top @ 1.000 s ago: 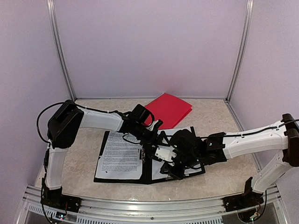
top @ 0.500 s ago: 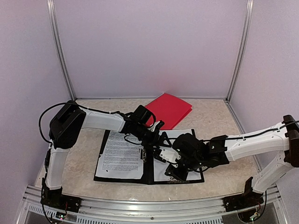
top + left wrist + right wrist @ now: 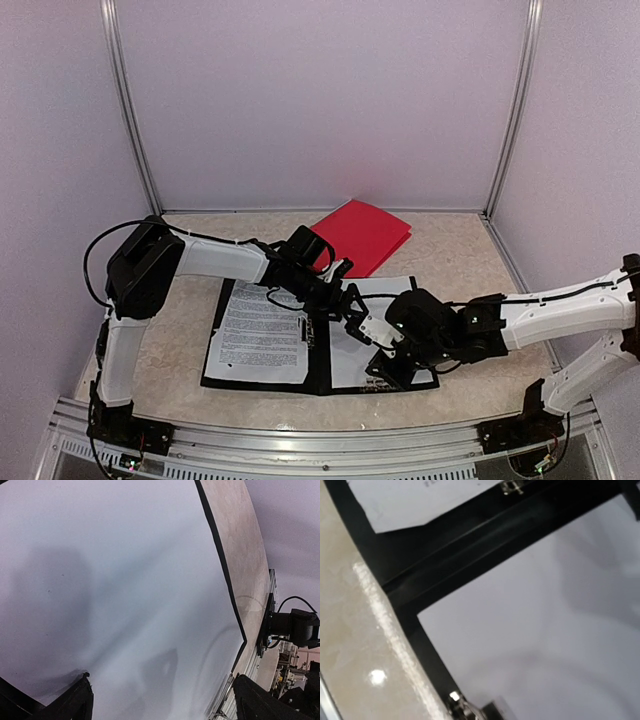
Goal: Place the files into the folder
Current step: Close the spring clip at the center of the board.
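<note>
A black folder point(image 3: 318, 372) lies open on the table. A printed sheet point(image 3: 262, 332) lies on its left half and a blank white sheet point(image 3: 350, 352) on its right half. My left gripper point(image 3: 346, 297) hangs low over the blank sheet's far edge near the spine; in the left wrist view its gripper point(image 3: 165, 705) is open and empty, and the blank sheet point(image 3: 125, 580) fills the view. My right gripper point(image 3: 386, 366) is low over the blank sheet's front part. The right wrist view shows the blank sheet point(image 3: 545, 630), the black spine point(image 3: 470, 540) and the printed sheet's corner point(image 3: 420, 500); its fingers are hidden.
A red folder point(image 3: 362, 235) lies at the back of the table, behind my left arm. A metal clip point(image 3: 512, 486) sits on the spine and another point(image 3: 457, 702) at the folder's edge. The marbled table point(image 3: 350, 645) borders the folder; walls enclose three sides.
My right gripper has moved slightly right over the blank sheet. My left arm has barely moved.
</note>
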You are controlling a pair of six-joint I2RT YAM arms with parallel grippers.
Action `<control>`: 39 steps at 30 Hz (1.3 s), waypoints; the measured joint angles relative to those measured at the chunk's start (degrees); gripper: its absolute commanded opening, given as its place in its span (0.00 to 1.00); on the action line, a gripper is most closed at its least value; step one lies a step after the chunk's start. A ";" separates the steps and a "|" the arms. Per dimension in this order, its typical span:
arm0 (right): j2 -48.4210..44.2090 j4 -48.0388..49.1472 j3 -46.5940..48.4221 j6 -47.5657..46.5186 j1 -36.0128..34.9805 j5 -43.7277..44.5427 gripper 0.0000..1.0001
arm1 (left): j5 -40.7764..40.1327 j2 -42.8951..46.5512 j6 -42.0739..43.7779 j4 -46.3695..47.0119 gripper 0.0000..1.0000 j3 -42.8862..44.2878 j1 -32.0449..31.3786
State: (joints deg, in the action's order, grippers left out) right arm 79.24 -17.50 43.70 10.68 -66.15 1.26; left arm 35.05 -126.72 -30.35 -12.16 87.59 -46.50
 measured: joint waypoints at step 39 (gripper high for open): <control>-8.28 -6.80 -5.84 19.67 -0.07 3.54 0.23 | -0.74 0.02 0.63 -0.07 0.93 0.00 -0.22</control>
State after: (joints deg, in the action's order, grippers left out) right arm 70.96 -24.29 37.87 30.35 -66.22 4.80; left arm 34.30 -126.69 -29.71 -12.23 87.59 -46.72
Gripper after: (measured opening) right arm 0.258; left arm 0.929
